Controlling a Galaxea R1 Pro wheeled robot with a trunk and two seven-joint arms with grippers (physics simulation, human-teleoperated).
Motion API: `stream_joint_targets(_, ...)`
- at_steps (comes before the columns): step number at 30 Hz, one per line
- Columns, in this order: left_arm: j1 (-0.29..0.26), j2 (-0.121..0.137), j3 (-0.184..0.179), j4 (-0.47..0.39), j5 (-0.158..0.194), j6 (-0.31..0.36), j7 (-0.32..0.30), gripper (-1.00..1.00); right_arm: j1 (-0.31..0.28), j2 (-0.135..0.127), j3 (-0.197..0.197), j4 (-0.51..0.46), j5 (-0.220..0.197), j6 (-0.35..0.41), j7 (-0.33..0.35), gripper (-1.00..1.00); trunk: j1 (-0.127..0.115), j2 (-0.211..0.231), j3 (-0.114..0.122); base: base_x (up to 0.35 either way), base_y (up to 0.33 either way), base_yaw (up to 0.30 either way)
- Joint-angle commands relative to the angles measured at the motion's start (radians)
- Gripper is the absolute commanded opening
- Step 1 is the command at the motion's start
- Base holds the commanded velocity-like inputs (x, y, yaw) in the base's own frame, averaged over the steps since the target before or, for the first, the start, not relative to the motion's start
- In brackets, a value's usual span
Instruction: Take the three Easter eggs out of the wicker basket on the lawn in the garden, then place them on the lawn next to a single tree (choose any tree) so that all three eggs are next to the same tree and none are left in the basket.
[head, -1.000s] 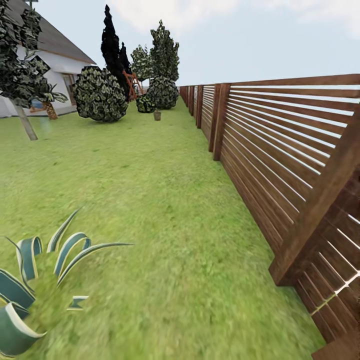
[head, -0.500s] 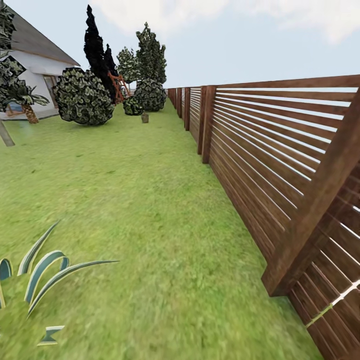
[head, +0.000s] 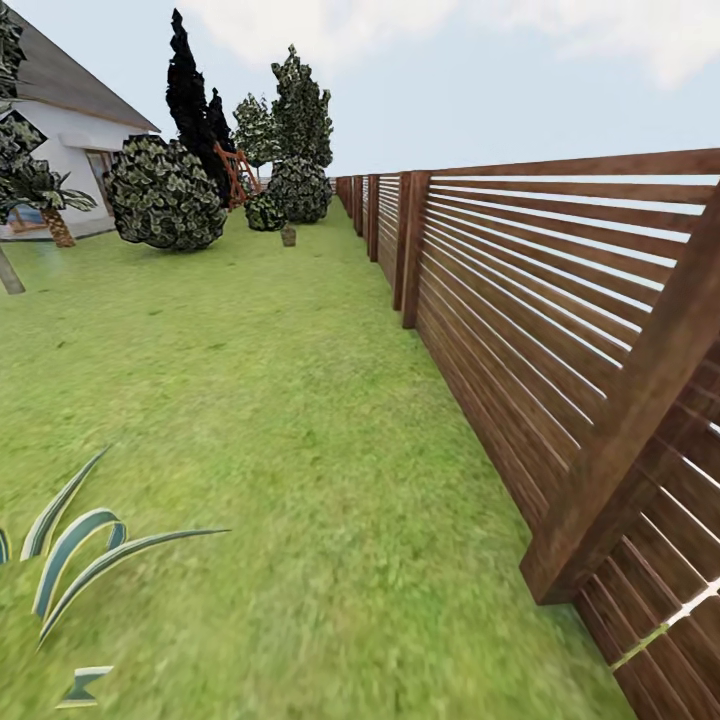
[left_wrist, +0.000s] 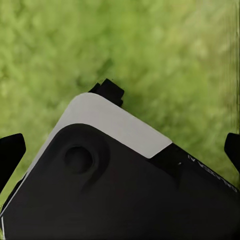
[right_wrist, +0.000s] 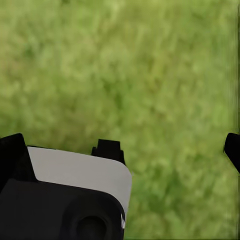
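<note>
Lawn: wide green grass stretching ahead from the head camera.
Fence: brown slatted wood running along the right side of the lawn into the distance.
House: white walls, grey roof, far left.
Bush: round, dark, pale-spotted, near the house.
Black tree: thin and tall, behind the bush.
Striped plant: blue-green leaves at the near left.
Left gripper: dark fingertips wide apart over grass, holding nothing.
Right gripper: fingertips spread over grass, empty.
Eggs and basket: whereabouts cannot be told.
</note>
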Motion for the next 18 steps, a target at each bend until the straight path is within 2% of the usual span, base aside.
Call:
stream_joint_targets(1, -0.001, 0.000, 0.008, 0.001, -0.006, 0.001, 0.004, 1.00, -0.001, 0.000, 0.002, 0.003, 0.008, -0.005, -0.002, 1.00, 0.000, 0.000, -0.001, 0.276, -0.169, 0.000)
stream_joint_targets(18, -0.001, 0.001, 0.008, 0.001, -0.007, 0.002, 0.004, 1.00, -0.001, 0.001, 0.002, 0.003, 0.009, -0.005, -0.002, 1.00, 0.000, 0.000, -0.001, 0.305, -0.099, 0.000)
